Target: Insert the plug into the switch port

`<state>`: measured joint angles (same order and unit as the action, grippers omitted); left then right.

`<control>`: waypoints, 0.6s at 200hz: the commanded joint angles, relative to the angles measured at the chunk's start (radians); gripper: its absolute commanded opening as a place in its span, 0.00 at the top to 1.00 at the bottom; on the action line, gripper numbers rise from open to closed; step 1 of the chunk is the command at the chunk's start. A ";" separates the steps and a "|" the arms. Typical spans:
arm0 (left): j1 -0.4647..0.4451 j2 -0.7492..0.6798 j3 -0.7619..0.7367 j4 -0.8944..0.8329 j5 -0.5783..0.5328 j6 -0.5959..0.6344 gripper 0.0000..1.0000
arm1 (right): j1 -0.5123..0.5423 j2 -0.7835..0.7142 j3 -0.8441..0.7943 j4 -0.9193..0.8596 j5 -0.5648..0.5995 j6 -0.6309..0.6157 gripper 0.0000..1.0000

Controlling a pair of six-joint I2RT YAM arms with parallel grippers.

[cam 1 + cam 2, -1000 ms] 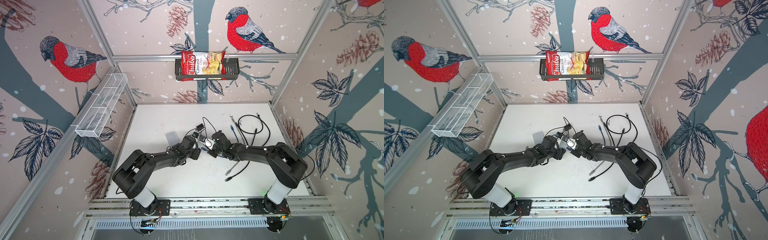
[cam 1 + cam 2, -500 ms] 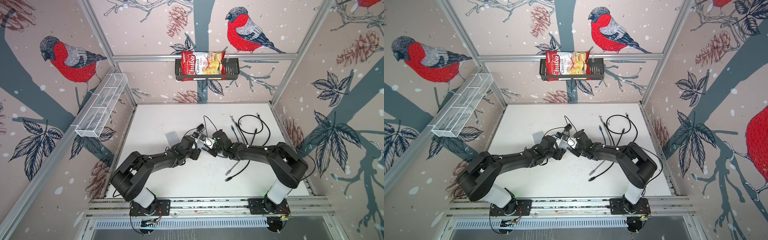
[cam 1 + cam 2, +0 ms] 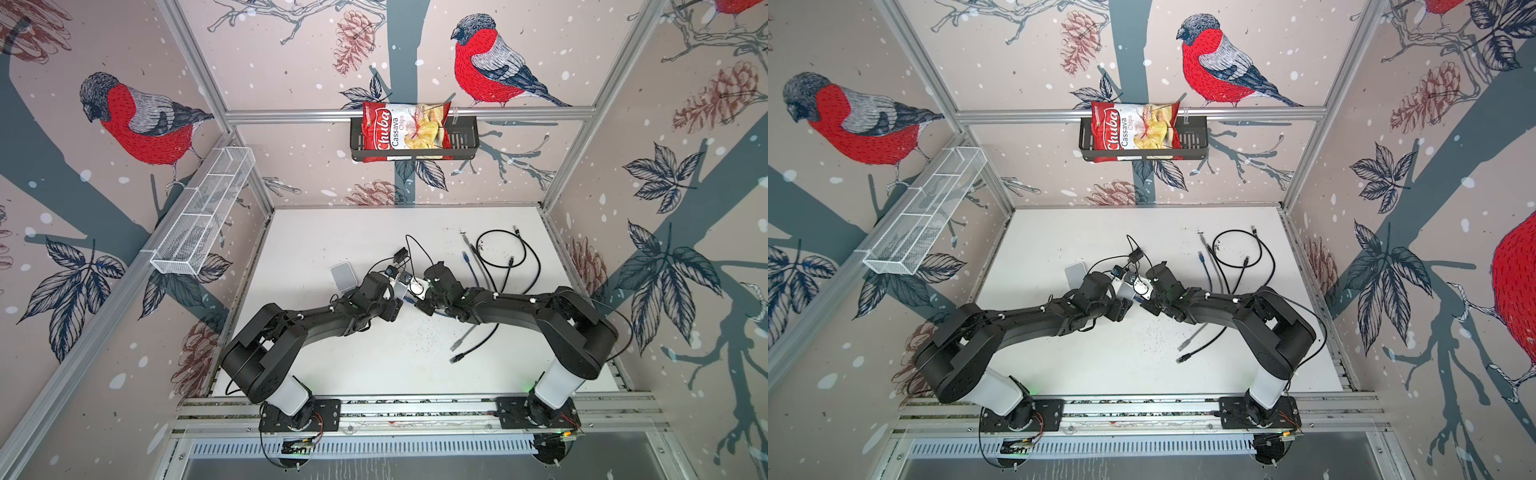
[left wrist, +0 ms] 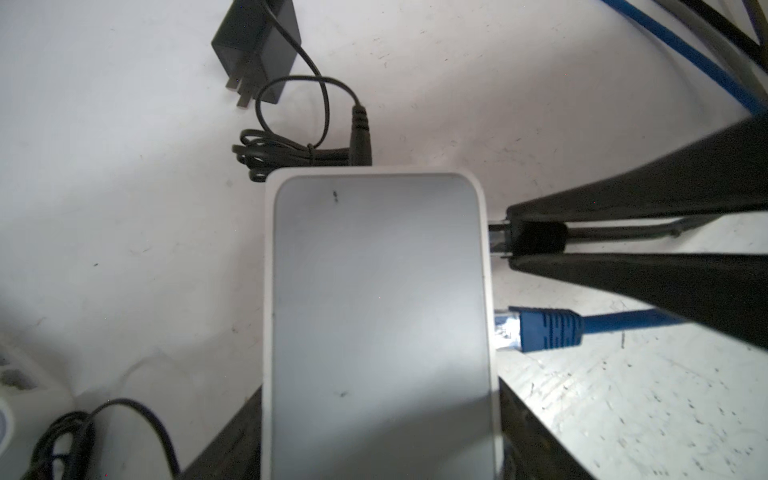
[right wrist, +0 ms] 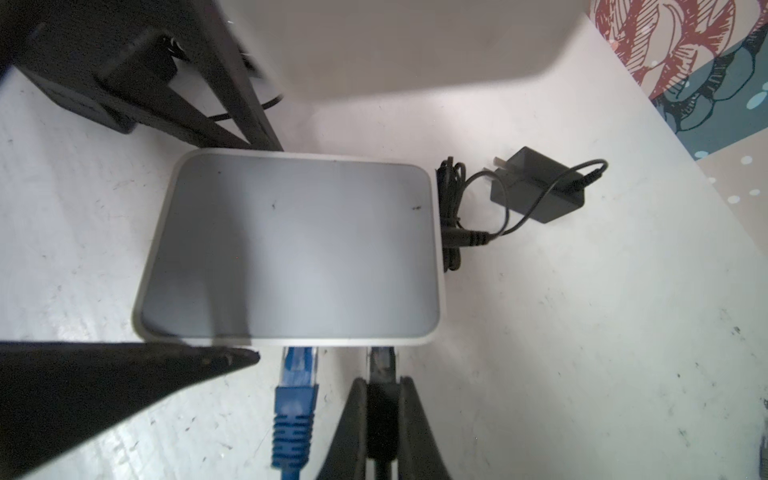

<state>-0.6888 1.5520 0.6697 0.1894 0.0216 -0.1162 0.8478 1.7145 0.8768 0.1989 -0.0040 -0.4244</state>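
Note:
The white switch (image 4: 378, 291) with its grey top is held up off the table between the fingers (image 4: 226, 449) of my left gripper (image 4: 378, 419), which is shut on its two sides. My right gripper (image 5: 382, 388) is shut on the black plug (image 5: 381, 360). The plug's front end meets the switch's port side, beside a blue plug (image 5: 296, 370) seated in the neighbouring port. How deep the black plug sits cannot be told. In both top views the grippers meet over the switch (image 3: 409, 286) (image 3: 1137, 289) at mid-table.
A black power adapter (image 3: 400, 254) with its thin lead lies just behind the switch. A flat grey box (image 3: 343, 275) sits to its left. Loose black cables (image 3: 509, 262) and a blue cable (image 3: 471, 270) lie to the right, and another cable (image 3: 469, 345) nearer the front.
The left arm has shifted slightly. Both grips look the same, and the black plug stays at the switch's port side.

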 commanded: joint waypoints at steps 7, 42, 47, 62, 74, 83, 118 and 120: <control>-0.049 -0.010 -0.001 0.198 0.510 0.078 0.44 | 0.020 0.021 0.036 0.445 -0.120 -0.014 0.97; -0.031 -0.001 0.003 0.159 0.395 0.057 0.45 | 0.013 0.028 0.026 0.429 -0.062 -0.024 0.94; -0.022 0.003 0.004 0.154 0.363 0.043 0.44 | 0.007 0.028 0.026 0.418 -0.057 -0.026 0.93; 0.022 0.018 0.008 0.127 0.324 0.018 0.44 | -0.009 0.030 0.026 0.389 -0.035 -0.027 0.92; 0.054 0.029 0.008 0.117 0.298 -0.005 0.44 | -0.026 0.037 0.030 0.360 -0.008 -0.026 0.89; 0.074 0.041 0.013 0.100 0.287 -0.009 0.44 | -0.040 0.045 0.038 0.333 0.001 -0.025 0.87; 0.105 0.107 0.065 0.006 0.197 -0.025 0.44 | -0.092 0.067 0.053 0.260 0.004 -0.007 0.75; 0.108 0.113 0.069 0.000 0.195 -0.026 0.44 | -0.095 0.065 0.054 0.258 0.000 -0.007 0.75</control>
<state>-0.5957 1.6257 0.7113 0.2565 0.1005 -0.1585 0.7815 1.7771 0.9127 0.3222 -0.0196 -0.4442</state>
